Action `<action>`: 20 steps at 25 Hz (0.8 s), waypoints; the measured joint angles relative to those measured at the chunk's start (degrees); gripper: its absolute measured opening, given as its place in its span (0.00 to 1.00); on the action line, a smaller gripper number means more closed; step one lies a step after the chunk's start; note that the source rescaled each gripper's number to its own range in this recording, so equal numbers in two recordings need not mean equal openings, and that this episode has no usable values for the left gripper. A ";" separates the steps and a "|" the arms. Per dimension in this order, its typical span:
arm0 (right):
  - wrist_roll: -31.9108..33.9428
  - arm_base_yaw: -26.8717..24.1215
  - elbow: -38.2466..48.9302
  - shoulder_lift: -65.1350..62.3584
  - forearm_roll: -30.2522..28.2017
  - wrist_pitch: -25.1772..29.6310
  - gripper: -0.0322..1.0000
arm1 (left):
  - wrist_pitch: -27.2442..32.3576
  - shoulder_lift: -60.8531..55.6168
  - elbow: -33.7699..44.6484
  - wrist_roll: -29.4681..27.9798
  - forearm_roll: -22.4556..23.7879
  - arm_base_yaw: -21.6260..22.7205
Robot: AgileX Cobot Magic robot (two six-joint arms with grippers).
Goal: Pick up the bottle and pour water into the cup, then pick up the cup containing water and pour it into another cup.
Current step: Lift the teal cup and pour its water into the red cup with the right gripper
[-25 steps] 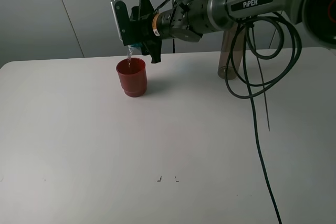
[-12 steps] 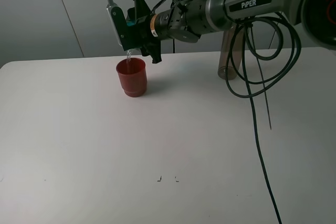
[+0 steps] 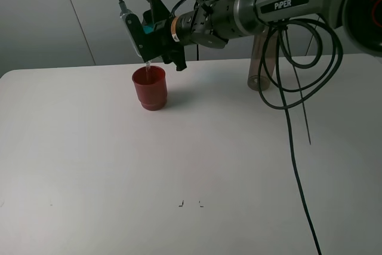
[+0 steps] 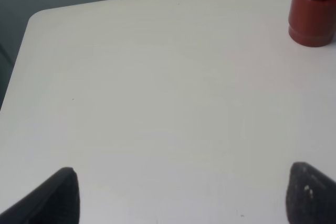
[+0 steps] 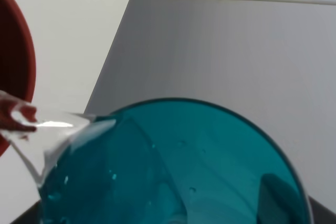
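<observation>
Right gripper (image 3: 156, 35): your fingers clamped the cup (image 5: 173, 166), tipped sideways.
Risk: stream could overshoot another cup (image 3: 150, 88) just below them.

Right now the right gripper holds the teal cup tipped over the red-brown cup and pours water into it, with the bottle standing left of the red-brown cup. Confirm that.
One thing is wrong: the bottle stands to the right of the red-brown cup, behind the arm, as the exterior high view shows. The rest holds: the right gripper holds the teal cup tipped over it, and water runs from its rim into the red-brown cup.
</observation>
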 joint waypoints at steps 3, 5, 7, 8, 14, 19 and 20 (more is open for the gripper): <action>-2.64 0.00 0.00 0.00 0.00 0.00 0.17 | 0.00 0.00 0.00 0.00 0.00 0.00; -3.85 0.00 0.00 0.00 0.00 0.00 0.17 | 0.00 0.00 0.00 0.00 0.00 0.00; -5.02 0.00 0.00 0.00 0.00 -0.11 0.17 | 0.00 0.00 0.00 0.00 0.00 0.00; -5.81 0.00 0.00 0.00 0.00 -0.11 0.17 | 0.00 0.00 0.00 0.00 0.00 0.00; -9.88 0.00 0.00 0.00 0.00 -0.11 0.17 | 0.00 0.00 0.00 0.00 0.00 0.00; -13.67 0.00 -0.02 0.00 0.00 -0.45 0.17 | 0.00 0.00 0.00 0.00 0.00 0.00; -14.21 0.00 -0.02 0.00 0.00 -0.71 0.17 | 0.00 0.00 0.00 0.00 0.00 0.00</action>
